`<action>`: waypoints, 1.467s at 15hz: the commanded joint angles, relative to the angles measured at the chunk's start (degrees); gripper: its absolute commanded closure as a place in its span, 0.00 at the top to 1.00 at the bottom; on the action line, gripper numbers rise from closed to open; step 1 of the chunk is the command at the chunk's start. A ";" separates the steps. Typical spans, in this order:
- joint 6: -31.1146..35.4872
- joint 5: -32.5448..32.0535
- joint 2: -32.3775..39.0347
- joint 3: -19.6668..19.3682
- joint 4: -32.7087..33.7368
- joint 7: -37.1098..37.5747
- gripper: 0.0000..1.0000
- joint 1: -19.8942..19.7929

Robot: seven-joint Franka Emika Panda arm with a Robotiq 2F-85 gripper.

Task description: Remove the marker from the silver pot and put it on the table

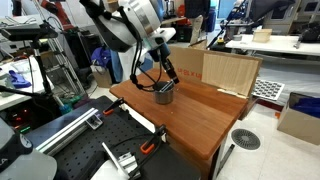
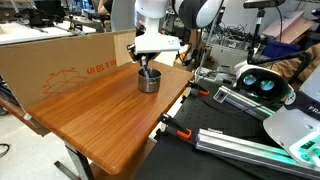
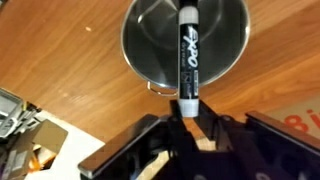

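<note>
My gripper is clenched on the near end of a slim black marker with white lettering. In the wrist view the marker runs straight away from me, across the mouth of a small round shiny silver pot made of metal, and its far tip reaches the opposite rim. I cannot tell if the marker touches the pot or only hangs over it. The pot has a small handle on the side towards me.

The silver pot stands on a large reddish-brown wooden table, close to one of its corners, as both exterior views show. My jaws are just by its rim, on the handle side.

Just behind the pot a pale upright cardboard sheet with red print stands along the table edge, so that side is closed. The wooden top around the pot is bare. Beside the table there is a black perforated metal bench, and an orange-handled clamp sits where the bench meets the table. At the left border of the wrist view some metal parts lie beyond the table edge; I cannot tell what they are.
</note>
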 commanded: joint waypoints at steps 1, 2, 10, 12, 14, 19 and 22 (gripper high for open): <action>1.33 0.59 -2.59 0.40 -0.23 0.32 0.06 -0.29; 1.73 1.07 -3.55 0.54 -0.26 -0.09 0.06 -0.51; 4.88 11.11 -11.02 -1.18 1.10 -7.22 0.06 -5.27; 5.08 13.87 -10.79 -2.08 1.47 -10.97 0.06 -7.04; 6.83 15.50 -9.62 -2.93 1.24 -14.75 0.06 -8.99; 7.99 19.47 -4.86 -3.34 0.34 -23.37 0.06 -13.15; 7.83 20.38 -1.51 -3.13 0.59 -26.62 0.06 -15.07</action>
